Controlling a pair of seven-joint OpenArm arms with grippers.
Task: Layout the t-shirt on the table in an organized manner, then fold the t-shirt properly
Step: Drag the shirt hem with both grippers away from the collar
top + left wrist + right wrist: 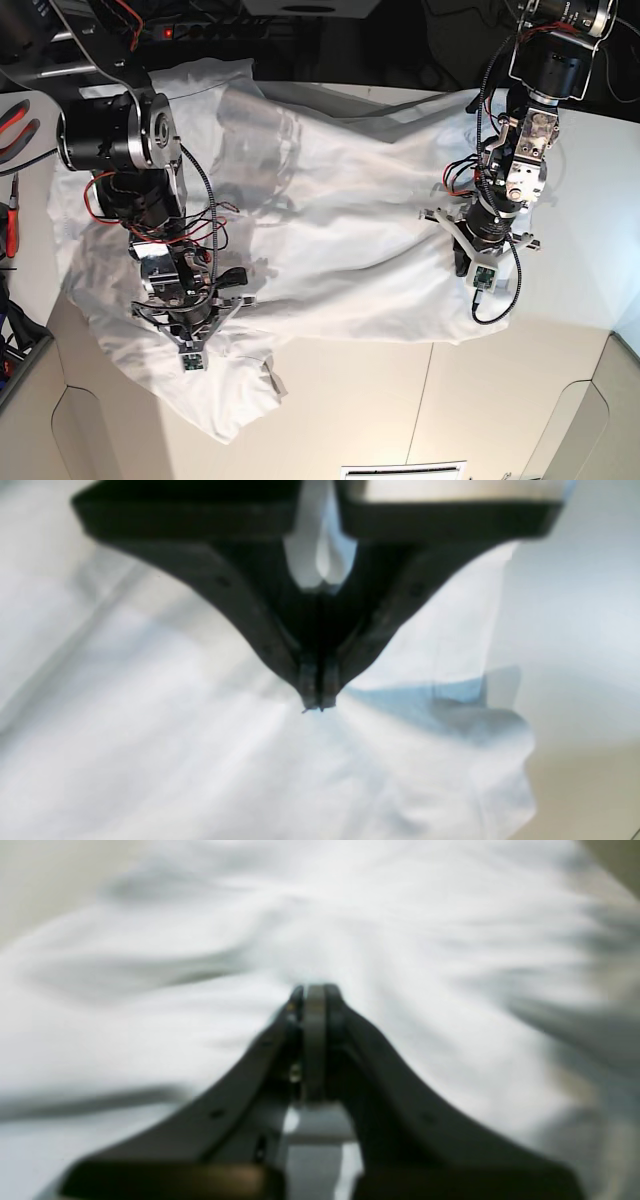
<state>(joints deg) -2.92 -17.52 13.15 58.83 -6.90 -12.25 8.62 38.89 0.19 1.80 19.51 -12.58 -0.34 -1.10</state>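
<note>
The white t-shirt point(330, 230) lies spread and wrinkled across the off-white table point(400, 400), from the far left to the right arm of the base view. One crumpled end hangs toward the front left point(225, 410). My left gripper point(488, 228) points down at the shirt's right end. In the left wrist view it point(317, 705) is shut, with the t-shirt point(200, 760) pinched at its tips and folds radiating from them. My right gripper point(185, 305) is over the shirt's left part. In the right wrist view it point(315, 990) is shut on the bunched t-shirt point(400, 915).
Red-handled tools point(15, 120) lie at the left edge. A power strip and cables point(220, 30) run along the back. Bare table shows to the right of the shirt point(575, 605) and at the front. A thin seam line point(428, 390) crosses the tabletop.
</note>
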